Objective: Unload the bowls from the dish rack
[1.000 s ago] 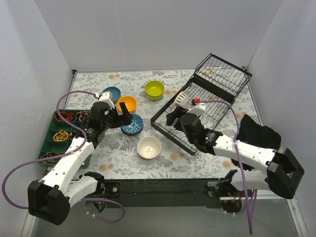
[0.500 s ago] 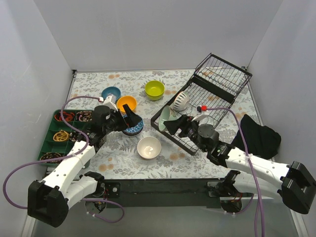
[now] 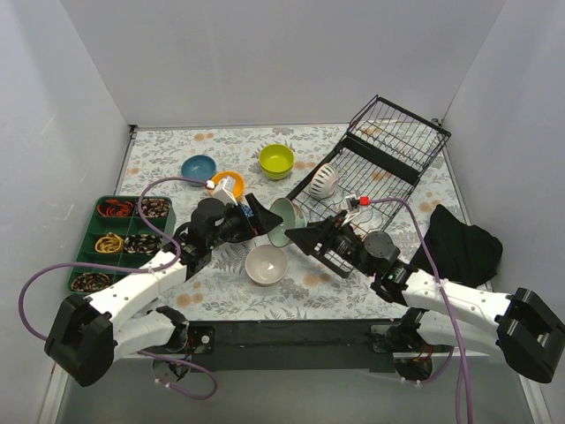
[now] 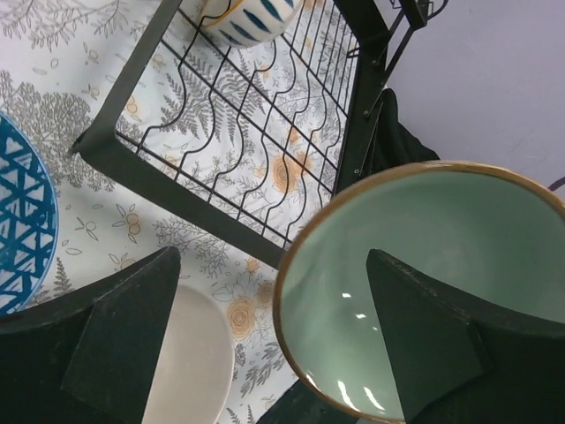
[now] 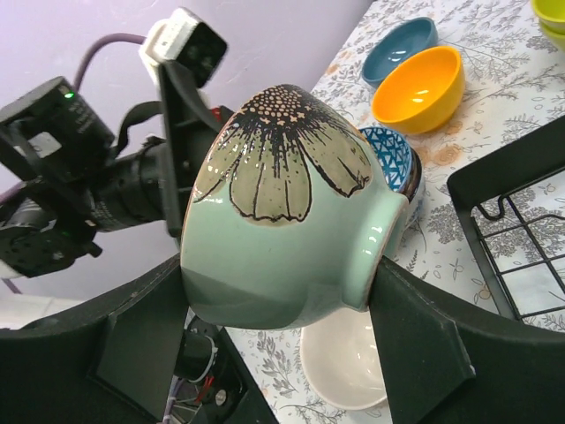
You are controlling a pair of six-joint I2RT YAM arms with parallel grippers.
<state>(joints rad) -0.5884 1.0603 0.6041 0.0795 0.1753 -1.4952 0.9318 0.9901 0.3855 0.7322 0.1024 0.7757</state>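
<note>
Facing the rack [image 3: 380,168] from its left, the left gripper [image 4: 271,258] has its jaws spread wide at the mouth of a pale-green bowl [image 3: 284,221]. That bowl hangs tipped sideways just left of the rack, above a white bowl [image 3: 267,263] on the surface, pinched between the right gripper's [image 5: 278,265] jaws. A striped bowl [image 3: 324,179] lies inside the rack.

The left gripper [image 3: 257,215], jaws spread, faces a pale-green flower-painted ceramic bowl [image 5: 282,199] that fills the space ahead, clamped in the right gripper [image 5: 278,265]. Beneath it sit a cream round bowl [image 3: 267,263] and a blue-white patterned bowl [image 4: 18,230]. A black wire dish rack's [image 4: 177,201] corner lies beyond. Bare floral counter [image 3: 291,288] opens behind.
</note>
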